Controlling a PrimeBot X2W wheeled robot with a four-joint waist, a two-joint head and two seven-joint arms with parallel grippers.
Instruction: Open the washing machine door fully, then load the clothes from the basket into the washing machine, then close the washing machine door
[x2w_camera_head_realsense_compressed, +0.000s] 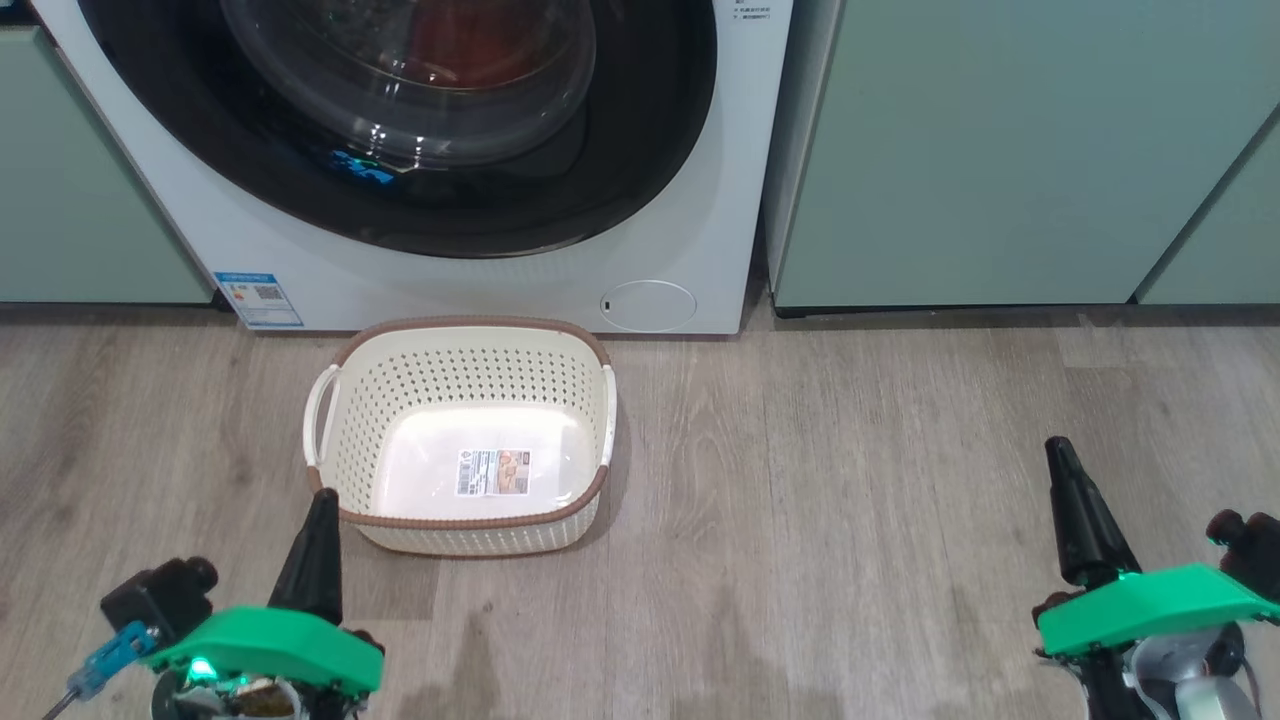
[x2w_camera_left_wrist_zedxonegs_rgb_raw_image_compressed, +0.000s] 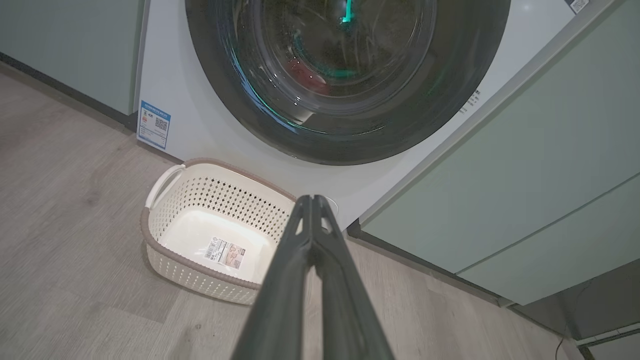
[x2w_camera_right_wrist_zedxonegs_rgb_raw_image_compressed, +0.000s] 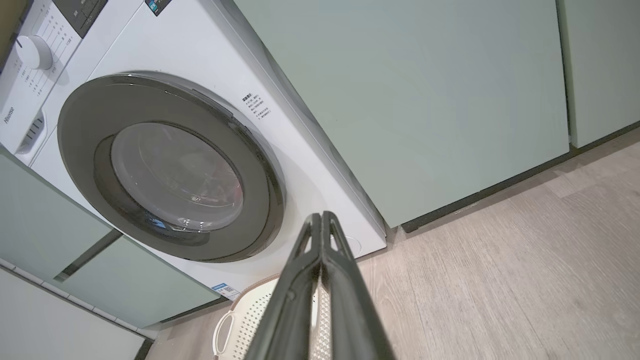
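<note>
Pale green cabinet (x2w_camera_head_realsense_compressed: 1000, 150) far right, flat front, dark gap below. Second cabinet (x2w_camera_head_realsense_compressed: 70, 180) far left. Grey wood-plank floor (x2w_camera_head_realsense_compressed: 850, 480) near.

You see the washing machine door (x2w_camera_head_realsense_compressed: 640, 120) shut flush against the white washing machine (x2w_camera_head_realsense_compressed: 480, 290), with the red clothes (x2w_camera_head_realsense_compressed: 470, 45) dim behind its glass. The cream basket (x2w_camera_head_realsense_compressed: 460, 385) stands upright on the floor just before the machine, its bottom bare around a label.
</note>
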